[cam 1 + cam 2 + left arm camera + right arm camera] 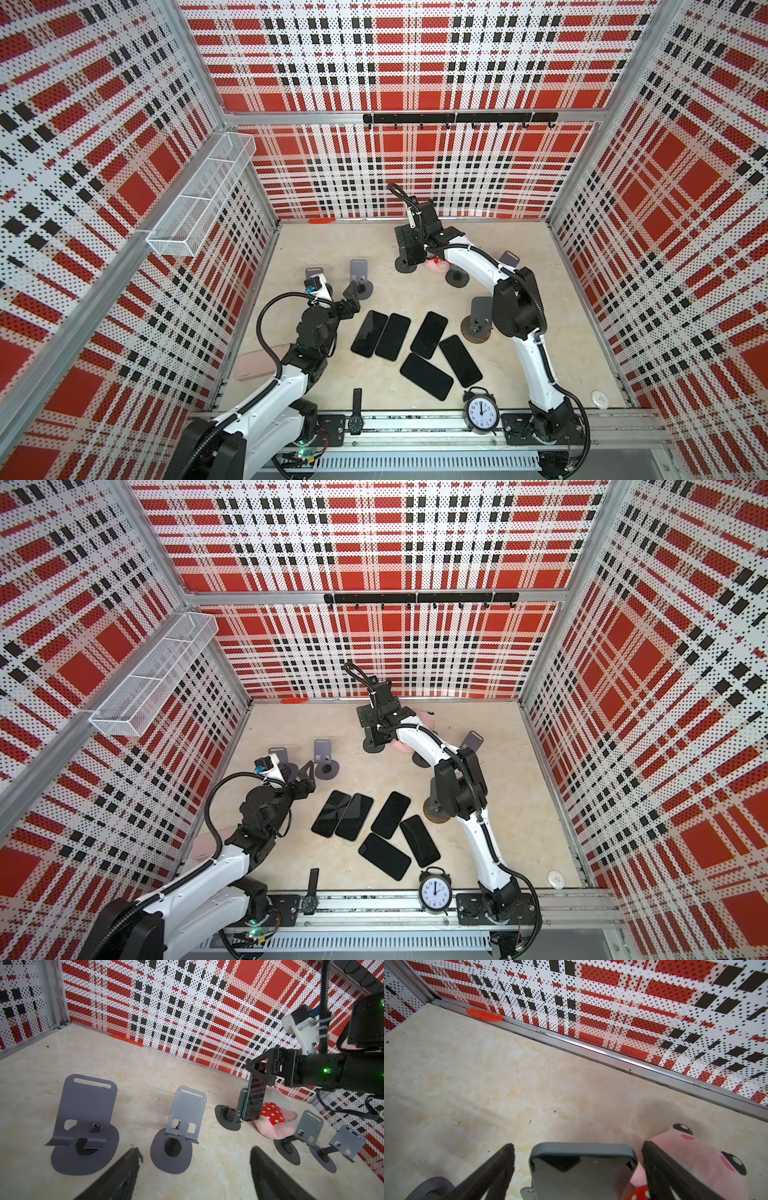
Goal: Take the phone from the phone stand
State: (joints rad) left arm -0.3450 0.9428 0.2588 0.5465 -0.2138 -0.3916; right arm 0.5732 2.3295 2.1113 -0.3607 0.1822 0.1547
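R gripper (577, 1144) spread wide, fingers flanking phone (583, 1169) w/ gaps, no contact. Phone sits on stand (228, 1118), near centre in both top views. L gripper (193, 1148) spread, empty, lower left of it.

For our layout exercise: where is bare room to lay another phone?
Bare: the far table between orange scrap and empty stands; also between right arm and side wall. Crowded: five flat phones mid-table.
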